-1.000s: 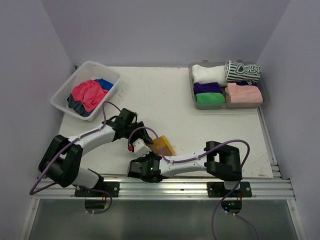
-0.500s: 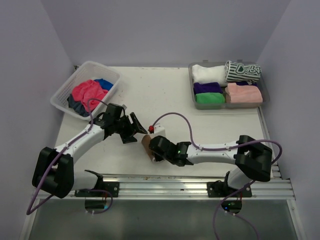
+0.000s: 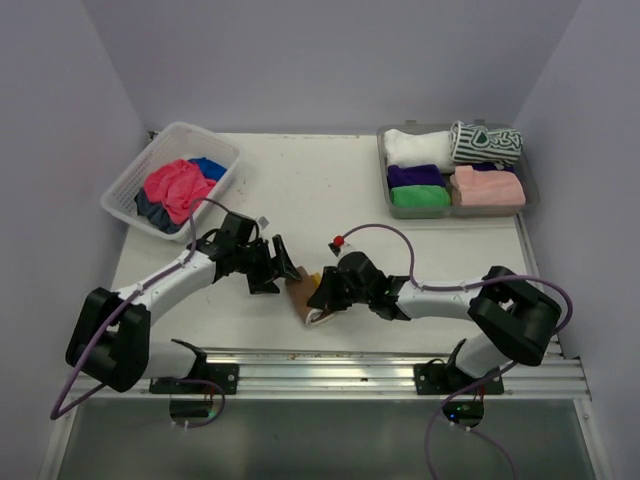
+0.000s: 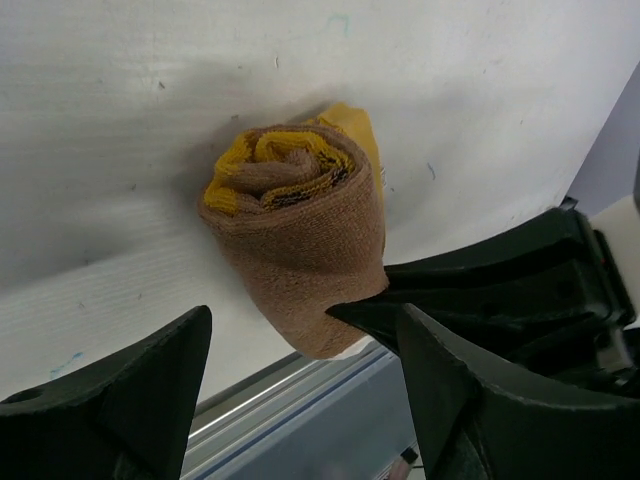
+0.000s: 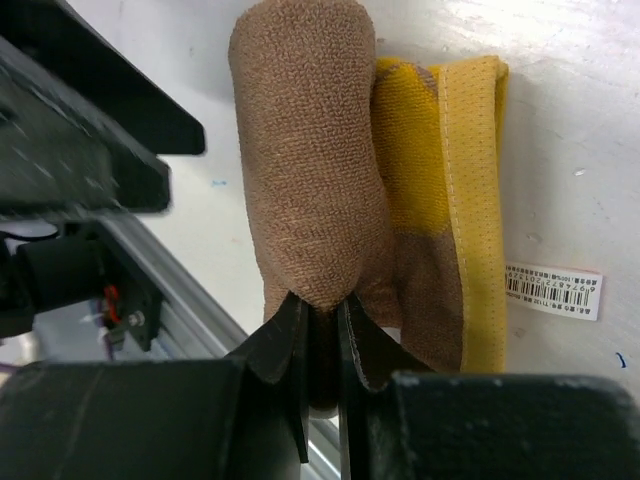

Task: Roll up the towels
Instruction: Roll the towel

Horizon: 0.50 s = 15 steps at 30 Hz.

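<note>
The brown-and-yellow towel [image 3: 303, 297] lies on the bench [image 3: 330, 190] near its front edge, between the two arms. Most of it is wound into a tight brown roll, with a flat yellow-edged flap lying alongside. A small barcode label [image 5: 553, 291] sits just beside that flap. The right fingers [image 5: 320, 312] are clenched on one end of the roll, pinching the brown cloth between their tips. The left fingers [image 4: 305, 315] are released and spread wide; they face the roll's spiral end without touching it. At the far right, a tray [image 3: 530, 195] holds rolled towels [image 3: 420, 196]: white, striped, purple, green and pink. At the far left, a basket [image 3: 128, 195] holds loose pink, blue and dark cloths [image 3: 172, 188].
</note>
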{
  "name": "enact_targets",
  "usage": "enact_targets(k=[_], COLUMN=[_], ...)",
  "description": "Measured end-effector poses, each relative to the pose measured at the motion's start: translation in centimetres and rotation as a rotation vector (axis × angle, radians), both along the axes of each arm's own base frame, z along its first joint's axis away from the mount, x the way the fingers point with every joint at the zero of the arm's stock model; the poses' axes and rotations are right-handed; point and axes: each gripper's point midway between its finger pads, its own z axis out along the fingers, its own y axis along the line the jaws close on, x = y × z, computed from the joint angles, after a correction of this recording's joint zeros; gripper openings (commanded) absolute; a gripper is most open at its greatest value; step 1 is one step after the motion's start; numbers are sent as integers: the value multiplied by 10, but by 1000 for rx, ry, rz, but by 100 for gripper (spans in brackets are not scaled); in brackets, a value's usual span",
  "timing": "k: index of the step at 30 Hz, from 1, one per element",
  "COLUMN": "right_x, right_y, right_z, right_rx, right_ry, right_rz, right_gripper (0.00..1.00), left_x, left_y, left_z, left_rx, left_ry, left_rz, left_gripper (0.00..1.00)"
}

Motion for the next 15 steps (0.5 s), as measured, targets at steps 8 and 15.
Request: enact_targets(k=[8,15], right_x=[2,-5], right_y=[-2,-3], right_z=[-3,-1], right_rx=[115,138], right_ry=[121,162], right_rz=[29,73], right_gripper=[2,5], left_x=[-23,-22], left_y=[-16,-22], left_z=[-23,-37], left_rx=[26,24], left_ry=[61,75], left_rz=[-110,-120], left_gripper=[75,69])
